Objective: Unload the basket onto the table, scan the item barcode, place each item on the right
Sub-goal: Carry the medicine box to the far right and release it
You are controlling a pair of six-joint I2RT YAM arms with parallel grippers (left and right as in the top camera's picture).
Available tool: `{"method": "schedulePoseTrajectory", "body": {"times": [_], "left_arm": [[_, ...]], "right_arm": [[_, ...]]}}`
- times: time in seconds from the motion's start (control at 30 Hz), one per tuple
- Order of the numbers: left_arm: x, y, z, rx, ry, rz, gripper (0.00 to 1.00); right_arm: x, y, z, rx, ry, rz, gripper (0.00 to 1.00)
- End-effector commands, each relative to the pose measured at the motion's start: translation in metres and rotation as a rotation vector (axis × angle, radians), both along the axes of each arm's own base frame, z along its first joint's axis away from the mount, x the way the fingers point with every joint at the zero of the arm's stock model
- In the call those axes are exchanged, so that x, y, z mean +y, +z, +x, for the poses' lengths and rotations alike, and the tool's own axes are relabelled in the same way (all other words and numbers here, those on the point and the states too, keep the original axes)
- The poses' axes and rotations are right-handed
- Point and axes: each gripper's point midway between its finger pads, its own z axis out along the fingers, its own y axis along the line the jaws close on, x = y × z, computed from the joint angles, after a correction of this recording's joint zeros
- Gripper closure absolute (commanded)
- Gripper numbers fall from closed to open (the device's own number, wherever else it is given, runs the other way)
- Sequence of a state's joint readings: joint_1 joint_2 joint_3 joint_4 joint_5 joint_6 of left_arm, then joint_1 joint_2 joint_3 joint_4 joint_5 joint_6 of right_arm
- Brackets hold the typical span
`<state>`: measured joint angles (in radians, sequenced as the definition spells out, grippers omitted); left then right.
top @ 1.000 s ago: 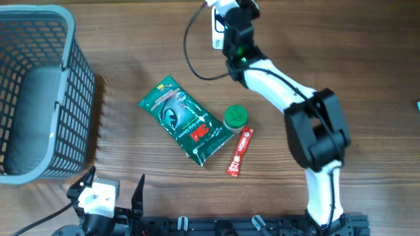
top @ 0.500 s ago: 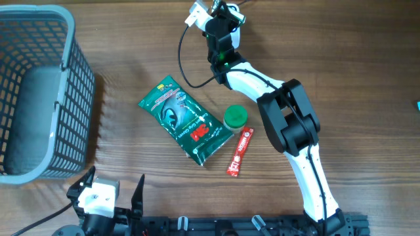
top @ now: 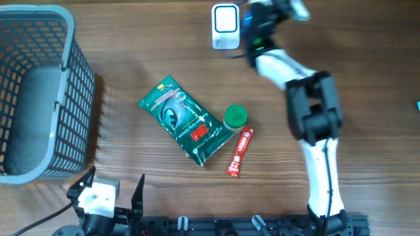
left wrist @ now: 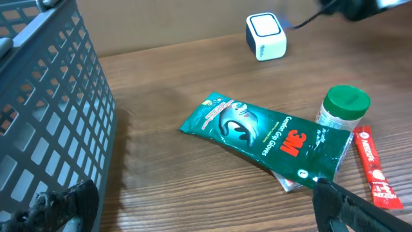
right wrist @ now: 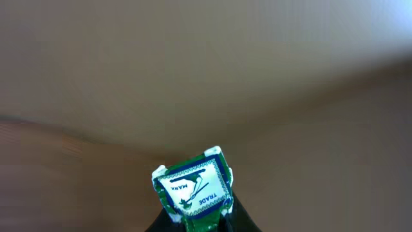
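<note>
My right gripper (right wrist: 196, 224) is shut on a small green-and-white packet (right wrist: 191, 188) with a "TRADE MARK" label, held up in front of a blurred brown background. From overhead the right gripper (top: 279, 10) is a blur at the table's far edge, just right of the white scanner box (top: 225, 27), and the packet cannot be made out there. The scanner (left wrist: 266, 37) also shows in the left wrist view, standing upright. My left gripper (left wrist: 203, 216) is open and holds nothing, high over the front edge (top: 110, 189).
A green 3M glove pouch (top: 186, 120), a green-capped jar (top: 235, 117) and a red sachet (top: 240, 151) lie mid-table. A grey mesh basket (top: 62, 98) stands at the left. The right arm (top: 314, 118) stretches along the right side.
The right gripper has swung from above and left of the scanner over to its right, uncovering the scanner. The left arm and the table items have stayed still.
</note>
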<state>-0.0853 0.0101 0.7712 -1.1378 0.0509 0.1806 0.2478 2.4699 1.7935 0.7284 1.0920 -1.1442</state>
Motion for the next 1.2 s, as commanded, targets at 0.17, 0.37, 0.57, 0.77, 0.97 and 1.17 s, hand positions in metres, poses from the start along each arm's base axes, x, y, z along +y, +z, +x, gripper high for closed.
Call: {"method": "schedulePoseTrajectory", "body": {"times": [0.17,0.37,0.57,0.77,0.97,1.17], "left_arm": [[-0.003,0.001,0.0,-0.003,-0.015,-0.007,0.0],[-0.003,0.001,0.0,-0.003,-0.015,-0.007,0.0],[-0.003,0.001,0.0,-0.003,-0.015,-0.007,0.0],[-0.003,0.001,0.0,-0.003,-0.015,-0.007,0.0],[-0.003,0.001,0.0,-0.003,-0.015,-0.007,0.0],[-0.003,0.001,0.0,-0.003,-0.015,-0.007,0.0]], "right_arm": [[-0.27,-0.073,-0.12,0.09,-0.678,0.198,0.96],[-0.324,-0.146,-0.177,0.204,-0.735,0.531,0.96],[-0.325,-0.159,-0.19,0.142,-0.721,0.838,0.23],[-0.33,-0.014,-0.183,-0.196,-0.577,0.99,0.0],[-0.211,0.1,-0.158,-0.267,-0.062,1.446,0.0],[-0.028,0.118,-0.207,0.08,0.016,2.146,0.0]]}}
